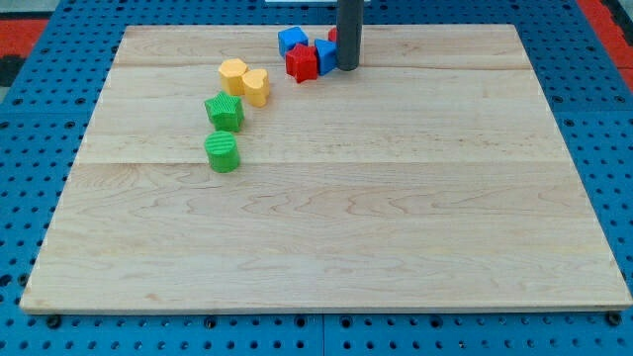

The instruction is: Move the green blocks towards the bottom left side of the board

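Note:
Two green blocks lie left of the board's middle: a green star-shaped block (pixel 225 111) and, just below it, a green cylinder (pixel 223 152). They stand close together but apart. My tip (pixel 347 67) is near the view's top, right of centre, far up and to the right of both green blocks. It stands right beside a blue block (pixel 325 55) and close to a red block (pixel 302 62).
Two yellow blocks (pixel 233 75) (pixel 256 87) touch each other just above the green star. Another blue block (pixel 292 41) sits at the top edge. A second red piece (pixel 333 35) peeks out behind the rod. The wooden board (pixel 396 218) lies on a blue pegboard.

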Controlling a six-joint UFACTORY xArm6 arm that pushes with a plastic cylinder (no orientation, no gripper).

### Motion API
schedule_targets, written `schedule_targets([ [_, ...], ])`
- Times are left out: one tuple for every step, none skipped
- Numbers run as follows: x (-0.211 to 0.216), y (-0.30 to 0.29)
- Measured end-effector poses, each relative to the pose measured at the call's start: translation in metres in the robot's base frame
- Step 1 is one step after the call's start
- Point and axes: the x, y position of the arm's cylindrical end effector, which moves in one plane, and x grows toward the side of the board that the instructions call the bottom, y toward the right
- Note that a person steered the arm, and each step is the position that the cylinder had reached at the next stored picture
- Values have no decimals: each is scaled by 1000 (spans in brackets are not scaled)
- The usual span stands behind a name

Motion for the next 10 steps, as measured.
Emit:
schedule_targets([
  [0,0],
  [0,0],
  [9,0],
  [47,4],
  [83,-34],
  [119,-79],
  [159,-120],
  [199,-163],
  [170,-154],
  [121,-143],
])
